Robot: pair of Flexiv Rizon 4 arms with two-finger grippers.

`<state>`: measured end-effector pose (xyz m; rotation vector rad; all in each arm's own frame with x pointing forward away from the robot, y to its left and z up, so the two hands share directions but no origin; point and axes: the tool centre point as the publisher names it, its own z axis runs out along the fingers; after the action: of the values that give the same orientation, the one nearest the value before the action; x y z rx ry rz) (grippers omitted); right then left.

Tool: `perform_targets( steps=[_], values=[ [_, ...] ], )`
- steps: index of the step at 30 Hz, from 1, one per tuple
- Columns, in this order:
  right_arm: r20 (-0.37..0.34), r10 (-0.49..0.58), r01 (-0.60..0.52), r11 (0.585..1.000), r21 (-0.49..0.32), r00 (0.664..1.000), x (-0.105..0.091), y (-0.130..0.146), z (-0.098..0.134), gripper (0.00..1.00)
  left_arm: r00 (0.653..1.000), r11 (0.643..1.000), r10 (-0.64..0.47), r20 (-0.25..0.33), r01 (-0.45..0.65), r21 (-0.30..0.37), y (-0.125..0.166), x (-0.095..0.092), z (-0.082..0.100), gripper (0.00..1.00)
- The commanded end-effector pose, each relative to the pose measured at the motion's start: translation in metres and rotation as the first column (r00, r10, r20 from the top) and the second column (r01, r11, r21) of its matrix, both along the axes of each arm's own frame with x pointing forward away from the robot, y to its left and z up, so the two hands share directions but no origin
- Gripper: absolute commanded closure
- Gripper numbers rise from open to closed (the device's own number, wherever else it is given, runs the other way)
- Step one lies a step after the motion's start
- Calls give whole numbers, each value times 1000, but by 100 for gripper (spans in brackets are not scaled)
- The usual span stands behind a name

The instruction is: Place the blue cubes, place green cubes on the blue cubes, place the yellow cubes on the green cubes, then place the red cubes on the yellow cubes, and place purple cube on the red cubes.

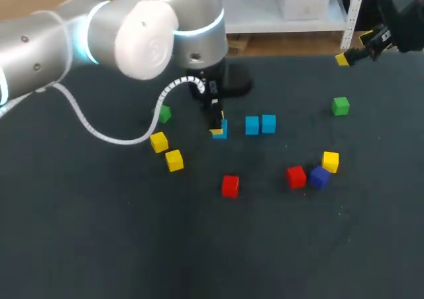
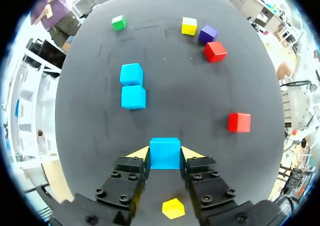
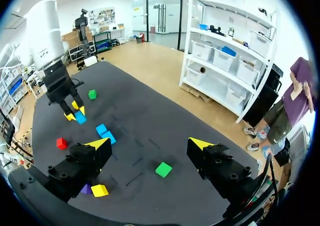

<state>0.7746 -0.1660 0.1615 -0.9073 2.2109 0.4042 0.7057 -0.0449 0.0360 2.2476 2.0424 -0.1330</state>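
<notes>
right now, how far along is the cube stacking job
Done: two blue cubes sit side by side. In hand: left gripper shut on a third blue cube. Left: green cubes, yellow cubes, red cubes and the purple cube lie loose, nothing stacked; right gripper open, empty.

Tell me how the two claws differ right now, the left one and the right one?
The left gripper is shut on a blue cube, clamped on both its sides; the right gripper is open and holds nothing. The left gripper's fingers stand close together, the right gripper's wide apart. The left gripper is near the middle of the table, the right gripper out by its far edge. Both have two yellow-tipped fingers.
</notes>
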Motion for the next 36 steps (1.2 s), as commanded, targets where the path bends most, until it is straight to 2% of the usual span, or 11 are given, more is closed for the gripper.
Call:
perform_targets(
  steps=[1, 6, 9, 18, 36],
  values=[
    [2, 1, -1, 1000, 2, 1000, 0, 0, -1, 0, 997, 1000, -15, -76, 17, 26, -14, 15, -6, 100],
    [2, 1, -1, 1000, 2, 1000, 0, 0, -1, 0, 996, 1000, -9, -88, 11, 21, -19, 19, -9, 100],
    [2, 1, -1, 1000, 2, 1000, 0, 0, -1, 0, 994, 999, 45, -104, -42, 30, -21, 23, -13, 100],
    [2, 1, -1, 1000, 2, 1000, 0, 0, -1, 0, 989, 995, 98, -109, -96, 25, -25, 28, -21, 100],
    [2, 1, -1, 1000, 2, 1000, 0, 0, -1, 0, 986, 992, 123, -116, -120, 31, -36, 30, -29, 100]
  ],
)
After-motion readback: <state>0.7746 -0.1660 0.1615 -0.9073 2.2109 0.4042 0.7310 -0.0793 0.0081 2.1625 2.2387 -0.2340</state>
